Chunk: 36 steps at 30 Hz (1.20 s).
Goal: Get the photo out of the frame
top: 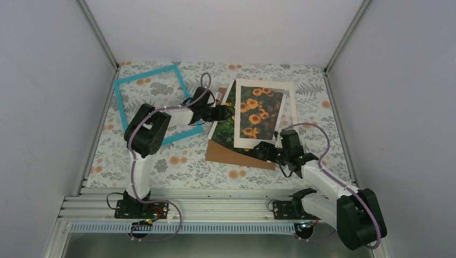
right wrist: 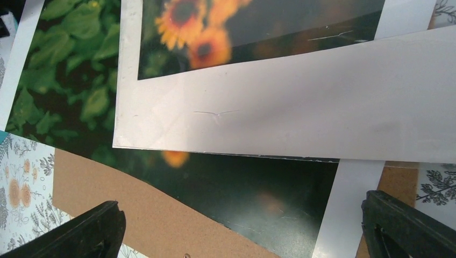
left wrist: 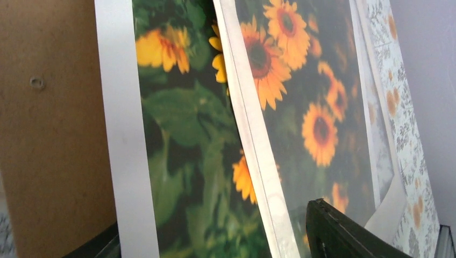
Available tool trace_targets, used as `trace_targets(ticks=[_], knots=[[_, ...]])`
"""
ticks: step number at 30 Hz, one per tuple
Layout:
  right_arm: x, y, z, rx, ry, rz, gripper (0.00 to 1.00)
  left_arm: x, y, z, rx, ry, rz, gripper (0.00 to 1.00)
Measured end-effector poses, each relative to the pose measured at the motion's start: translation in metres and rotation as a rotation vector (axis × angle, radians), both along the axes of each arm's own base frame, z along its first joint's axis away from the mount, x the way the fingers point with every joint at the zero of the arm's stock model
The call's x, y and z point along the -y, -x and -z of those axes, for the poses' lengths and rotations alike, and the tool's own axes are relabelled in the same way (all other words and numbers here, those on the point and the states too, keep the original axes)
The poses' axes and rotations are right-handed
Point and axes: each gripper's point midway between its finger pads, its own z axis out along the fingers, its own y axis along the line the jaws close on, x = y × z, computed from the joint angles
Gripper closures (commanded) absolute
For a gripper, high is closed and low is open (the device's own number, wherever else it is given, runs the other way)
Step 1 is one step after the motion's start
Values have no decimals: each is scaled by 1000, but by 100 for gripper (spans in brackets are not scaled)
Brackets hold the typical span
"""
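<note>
Gaping wide, right gripper (right wrist: 243,207) over photo (right wrist: 70,86); left gripper (left wrist: 212,234) apparently spread at its edge.

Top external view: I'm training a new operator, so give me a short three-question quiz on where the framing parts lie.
1. True or false: the photo lies inside the turquoise frame.
2. Pick one: what lies on top of the photo? A) the turquoise frame B) the cream-white mat C) nothing
3. Fill in: in its wrist view, the right gripper has its jaws standing ____.

Key: 1 false, the frame lies empty to the left of it; 2 B; 3 open.
</note>
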Motion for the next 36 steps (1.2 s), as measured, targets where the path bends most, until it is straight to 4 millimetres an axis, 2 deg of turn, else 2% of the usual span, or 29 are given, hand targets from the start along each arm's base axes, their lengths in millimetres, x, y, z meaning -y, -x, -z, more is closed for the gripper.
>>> trace_targets(ticks=[5,12,17,19,27,36], knots=[[-1,0,0,1,-2,-6,0,6,-13,4,12,7,16,55],[-1,0,0,0,-2,-7,0,3,-10,11,-9,-14,22,82],[-1,0,0,0,-3,-8,0,1,-10,13,-16,-22,12,94],[-1,0,0,0,-3,-8,0,0,-10,14,-20,-23,7,97],[-1,0,0,3,-2,-11,0,-14,3,18,-30,-59,-20,98],[1,8,-4,-6,0,-11,0,-35,30,-4,-10,-72,-52,98]])
